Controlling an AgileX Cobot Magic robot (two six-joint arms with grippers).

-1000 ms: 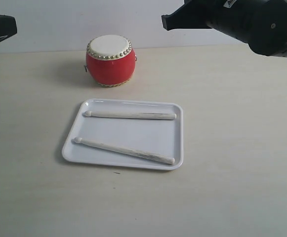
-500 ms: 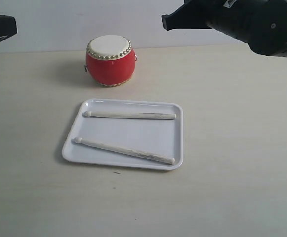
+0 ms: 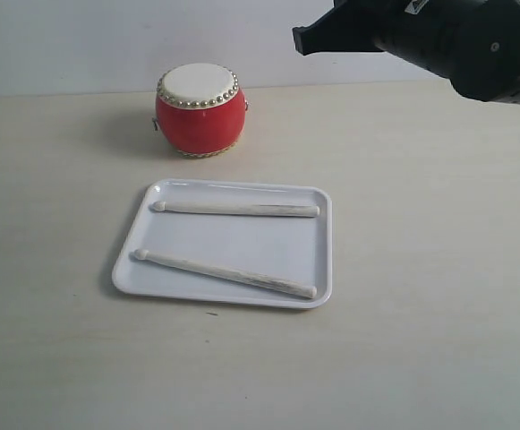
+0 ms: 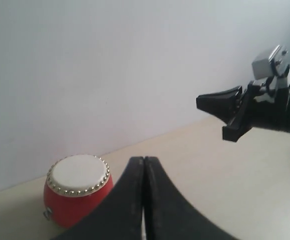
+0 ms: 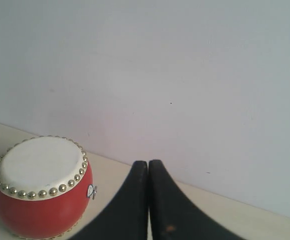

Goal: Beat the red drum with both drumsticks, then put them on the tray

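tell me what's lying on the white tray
On the tray lie the far drumstick, along its back rim, and the near drumstick, slanted across the front; they don't touch. Only the tray floor beneath them is covered.

You are seeing the red drum (image 3: pixel 200 112) gleaming glossy on its body, its cream skin looking matt, its gold studs shining like metal. The drumsticks (image 3: pixel 234 210) are showing pale, bare wood; the tray (image 3: pixel 242 244) is looking like smooth white plastic; the worktop (image 3: pixel 421 269) is looking matt.

We see a bulky matte-black arm (image 3: pixel 456 40), smooth curved black fingers (image 4: pixel 127 200), and a small grey metal block (image 4: pixel 268 62).
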